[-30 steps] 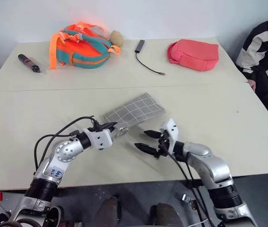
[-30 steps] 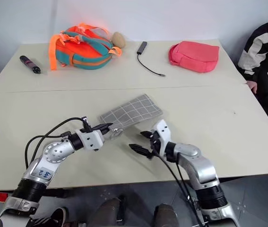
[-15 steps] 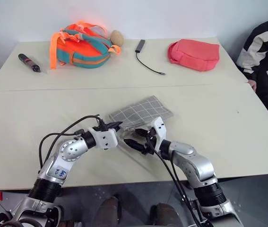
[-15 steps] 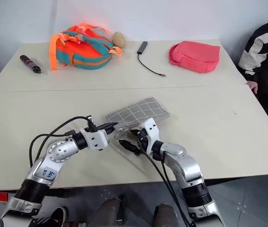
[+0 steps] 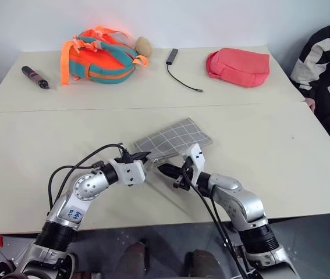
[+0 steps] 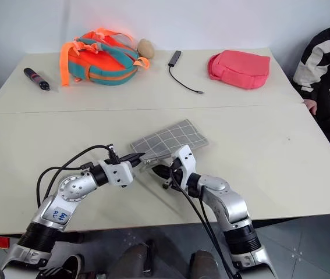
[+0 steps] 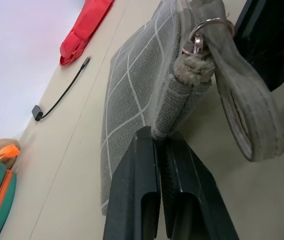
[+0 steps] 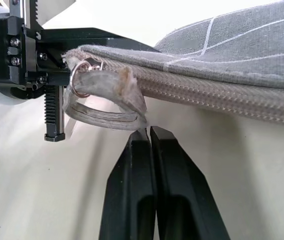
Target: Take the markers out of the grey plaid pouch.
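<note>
The grey plaid pouch lies in the middle of the table with its near end lifted. My left gripper is shut on the pouch's near corner, just under the zip's ring. From the right, my right gripper comes in shut, its fingertips at the lower edge of the pouch's beige strap loop. The zip runs closed along the pouch's edge. The markers are hidden.
At the back of the table lie an orange-and-teal backpack, a black pen-like tool, a black cable with an adapter and a pink pouch. A person in black-and-white clothing sits at the right edge.
My right gripper has moved left to the pouch's near end and gone from open to shut at the strap loop. The left gripper kept its hold; the pouch shifted slightly right.
</note>
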Action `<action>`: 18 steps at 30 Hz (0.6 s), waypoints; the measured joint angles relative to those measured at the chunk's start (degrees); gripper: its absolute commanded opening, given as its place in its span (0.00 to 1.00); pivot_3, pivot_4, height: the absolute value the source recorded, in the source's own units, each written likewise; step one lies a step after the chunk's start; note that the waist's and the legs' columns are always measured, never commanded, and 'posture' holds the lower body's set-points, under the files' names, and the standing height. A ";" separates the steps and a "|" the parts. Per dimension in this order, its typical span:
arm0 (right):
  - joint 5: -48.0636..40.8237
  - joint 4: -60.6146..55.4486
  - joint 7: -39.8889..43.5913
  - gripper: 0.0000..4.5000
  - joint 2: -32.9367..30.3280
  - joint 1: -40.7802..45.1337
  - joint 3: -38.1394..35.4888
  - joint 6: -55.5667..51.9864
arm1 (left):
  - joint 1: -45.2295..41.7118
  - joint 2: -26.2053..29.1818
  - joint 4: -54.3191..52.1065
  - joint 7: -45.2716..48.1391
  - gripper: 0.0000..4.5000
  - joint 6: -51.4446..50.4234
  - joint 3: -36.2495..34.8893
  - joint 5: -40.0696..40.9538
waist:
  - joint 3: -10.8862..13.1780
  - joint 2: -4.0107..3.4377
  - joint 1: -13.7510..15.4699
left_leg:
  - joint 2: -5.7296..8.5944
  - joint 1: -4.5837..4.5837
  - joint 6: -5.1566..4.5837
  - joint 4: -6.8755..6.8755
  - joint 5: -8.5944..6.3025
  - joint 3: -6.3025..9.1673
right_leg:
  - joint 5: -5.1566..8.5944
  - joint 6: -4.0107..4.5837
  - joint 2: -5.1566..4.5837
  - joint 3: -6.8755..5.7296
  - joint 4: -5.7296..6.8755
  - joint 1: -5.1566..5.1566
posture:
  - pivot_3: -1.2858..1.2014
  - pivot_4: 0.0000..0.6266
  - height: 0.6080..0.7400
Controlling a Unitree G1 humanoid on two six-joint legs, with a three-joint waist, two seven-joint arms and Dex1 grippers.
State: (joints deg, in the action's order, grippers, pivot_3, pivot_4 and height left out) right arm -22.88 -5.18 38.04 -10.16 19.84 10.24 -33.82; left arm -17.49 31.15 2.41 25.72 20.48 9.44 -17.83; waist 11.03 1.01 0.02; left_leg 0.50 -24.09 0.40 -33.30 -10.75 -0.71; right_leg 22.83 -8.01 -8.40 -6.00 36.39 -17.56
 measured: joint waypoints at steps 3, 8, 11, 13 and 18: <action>-0.53 -0.01 0.06 0.00 -0.70 -0.16 -0.95 -0.07 | 0.02 0.01 0.00 -0.02 0.00 0.00 0.00 -0.13 | 0.00 0.00 0.00 | 0.00 0.00 0.00 0.00 0.00 0.00 | 0.00 0.00 0.00 0.00 0.00 0.00 | 0.52 0.24 1.00; -2.23 -1.38 1.29 0.08 -2.05 -0.99 -1.69 -2.16 | 0.02 0.00 0.01 -0.04 0.00 -0.16 -0.01 -0.12 | 0.00 0.00 0.01 | 0.00 0.00 0.00 0.00 0.00 0.00 | 0.00 0.00 0.00 0.00 0.00 0.00 | 0.52 0.24 1.00; -2.59 -1.68 1.15 0.27 -1.54 -1.72 -1.48 -2.65 | -0.16 -0.12 0.00 0.08 0.00 -0.63 0.00 -0.11 | 0.00 0.00 0.02 | -0.01 0.00 0.00 0.00 0.00 0.00 | 0.00 0.00 0.00 0.00 0.00 0.00 | 0.52 0.24 1.00; -2.75 -1.68 1.20 0.41 -1.57 -2.09 -1.30 -2.86 | -0.43 -0.13 0.00 0.18 0.00 -0.84 0.00 -0.09 | 0.00 0.00 0.02 | -0.01 0.00 0.00 0.00 0.00 0.00 | 0.00 0.00 0.00 0.00 0.00 0.00 | 0.52 0.24 1.00; -3.10 -1.95 1.31 0.71 -1.60 -1.73 -1.11 -3.86 | -1.68 -0.11 -0.20 1.00 0.00 -1.26 -0.01 -0.01 | 0.00 0.00 0.02 | -0.01 0.00 0.00 -0.01 0.00 0.00 | 0.00 0.00 0.00 0.00 0.00 0.00 | 0.52 0.24 1.00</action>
State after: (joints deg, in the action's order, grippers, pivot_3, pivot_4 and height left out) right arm -25.98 -7.13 39.34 -11.76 18.11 9.13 -37.68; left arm -19.17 31.04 2.21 26.72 19.22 9.44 -17.84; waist 11.03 1.01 0.04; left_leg 0.49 -24.09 0.40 -33.31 -10.75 -0.71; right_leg 22.83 -8.01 -8.40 -6.00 36.39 -17.56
